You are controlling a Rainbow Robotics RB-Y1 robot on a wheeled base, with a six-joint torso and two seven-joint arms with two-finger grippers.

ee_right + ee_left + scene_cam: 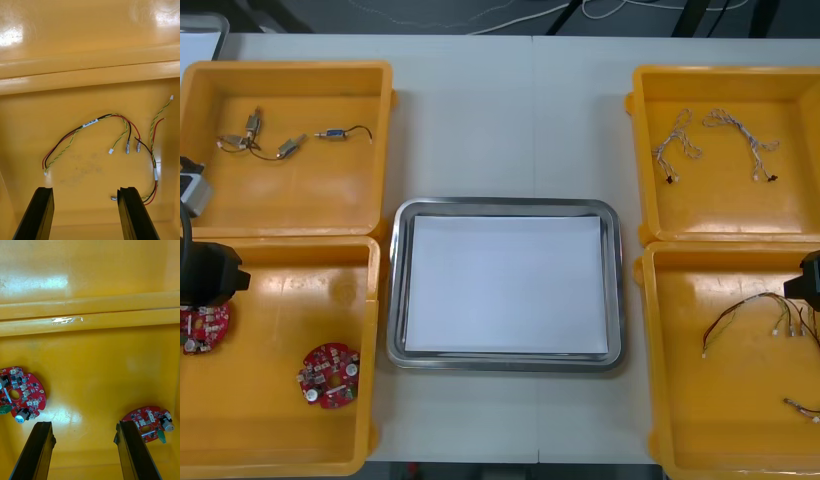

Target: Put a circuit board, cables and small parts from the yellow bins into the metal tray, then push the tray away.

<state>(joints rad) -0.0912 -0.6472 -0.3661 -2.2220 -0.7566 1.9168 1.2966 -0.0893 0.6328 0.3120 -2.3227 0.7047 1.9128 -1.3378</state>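
Left claw [85, 450] released, flanked by round red boards [20, 392] in glossy bin [90, 352]; right claw [85, 212] released above twisted cables [93, 123].

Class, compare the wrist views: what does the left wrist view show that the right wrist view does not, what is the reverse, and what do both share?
Left wrist view, not the right: two round red circuit boards, one near each finger of the left pincer. Right wrist view, not the left: two red and yellow cables lying by the right pincer. Shared: each looks into a yellow bin, with its own black fingers standing apart, open, holding nothing.
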